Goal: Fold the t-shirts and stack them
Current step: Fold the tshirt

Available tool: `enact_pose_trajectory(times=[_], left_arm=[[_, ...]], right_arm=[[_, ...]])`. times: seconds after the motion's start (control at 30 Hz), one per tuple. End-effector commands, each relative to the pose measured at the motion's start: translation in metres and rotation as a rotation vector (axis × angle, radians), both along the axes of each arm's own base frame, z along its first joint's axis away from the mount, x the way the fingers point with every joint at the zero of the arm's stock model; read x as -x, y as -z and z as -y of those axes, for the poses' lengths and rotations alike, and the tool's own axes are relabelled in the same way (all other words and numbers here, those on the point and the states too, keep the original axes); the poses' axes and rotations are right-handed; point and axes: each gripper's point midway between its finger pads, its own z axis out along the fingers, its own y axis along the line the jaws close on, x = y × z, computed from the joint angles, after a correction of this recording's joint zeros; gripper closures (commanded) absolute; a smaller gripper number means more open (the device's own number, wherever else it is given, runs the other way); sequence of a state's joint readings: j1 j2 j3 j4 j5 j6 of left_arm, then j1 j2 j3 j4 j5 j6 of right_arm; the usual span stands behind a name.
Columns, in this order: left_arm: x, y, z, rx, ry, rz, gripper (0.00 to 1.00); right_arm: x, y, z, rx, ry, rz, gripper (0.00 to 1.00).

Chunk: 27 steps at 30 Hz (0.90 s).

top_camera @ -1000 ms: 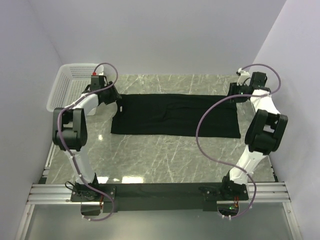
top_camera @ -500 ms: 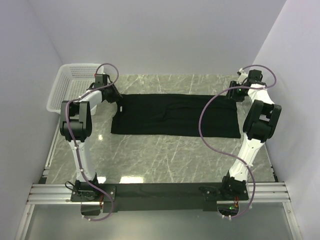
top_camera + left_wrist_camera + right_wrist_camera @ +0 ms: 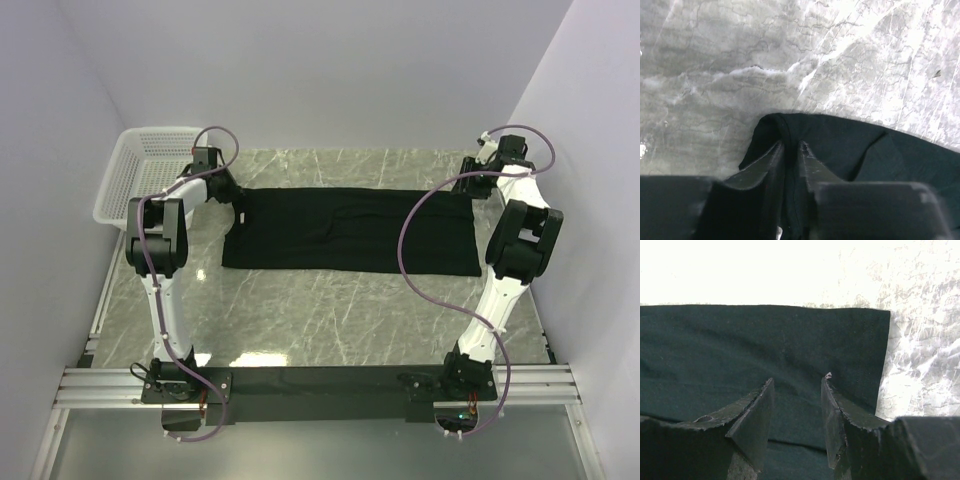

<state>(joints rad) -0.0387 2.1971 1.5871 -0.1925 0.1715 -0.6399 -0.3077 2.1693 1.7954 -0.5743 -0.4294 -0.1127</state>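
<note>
A black t-shirt [image 3: 350, 230] lies flat as a wide folded strip across the marble table [image 3: 330, 310]. My left gripper [image 3: 238, 200] is at its far left corner. In the left wrist view that gripper [image 3: 790, 145] has its jaws drawn narrow with a raised fold of the black t-shirt [image 3: 840, 140] pinched between them. My right gripper [image 3: 468, 192] is at the far right corner. In the right wrist view it [image 3: 797, 380] stands open low over the t-shirt [image 3: 740, 340], with flat cloth under the gap and nothing gripped.
A white mesh basket [image 3: 140, 170] stands at the back left, just beyond the left arm. Walls close in the table at the back and on both sides. Bare marble shows in front of the shirt, up to the arm bases [image 3: 320, 385].
Both arms have stretched out toward the shirt's far corners. The left jaws have narrowed onto the cloth fold. The right jaws have stayed about as wide.
</note>
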Motion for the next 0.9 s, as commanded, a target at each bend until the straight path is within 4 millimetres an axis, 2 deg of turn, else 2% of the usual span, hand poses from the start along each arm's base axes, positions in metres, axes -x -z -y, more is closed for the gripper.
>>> enact_pose_trajectory(times=[0.0,0.1,0.17,0.3,0.33,0.57,0.87], left_arm=[[-0.014,-0.012,0.002,0.010,0.007,0.049,0.81],[-0.017,-0.016,0.006,0.029,0.015,0.066,0.90],[-0.018,-0.019,0.007,0.039,0.018,0.077,0.92],[-0.021,-0.025,0.009,0.051,0.025,0.093,0.97],[-0.021,-0.025,0.009,0.053,0.025,0.093,0.98],[-0.025,-0.030,0.013,0.078,0.037,0.108,0.99],[-0.031,-0.035,0.013,0.091,0.042,0.119,0.99]], right_arm=[[-0.008,-0.009,0.010,0.024,0.016,0.026,0.50],[-0.006,-0.005,0.015,0.028,0.037,0.011,0.50],[-0.006,-0.001,0.018,0.039,0.050,0.002,0.51],[-0.007,0.004,0.039,0.115,0.125,-0.024,0.51],[-0.006,0.011,0.043,0.125,0.142,-0.046,0.52],[-0.006,0.026,0.057,0.175,0.181,-0.084,0.53],[-0.021,0.030,0.065,0.187,0.196,-0.067,0.53]])
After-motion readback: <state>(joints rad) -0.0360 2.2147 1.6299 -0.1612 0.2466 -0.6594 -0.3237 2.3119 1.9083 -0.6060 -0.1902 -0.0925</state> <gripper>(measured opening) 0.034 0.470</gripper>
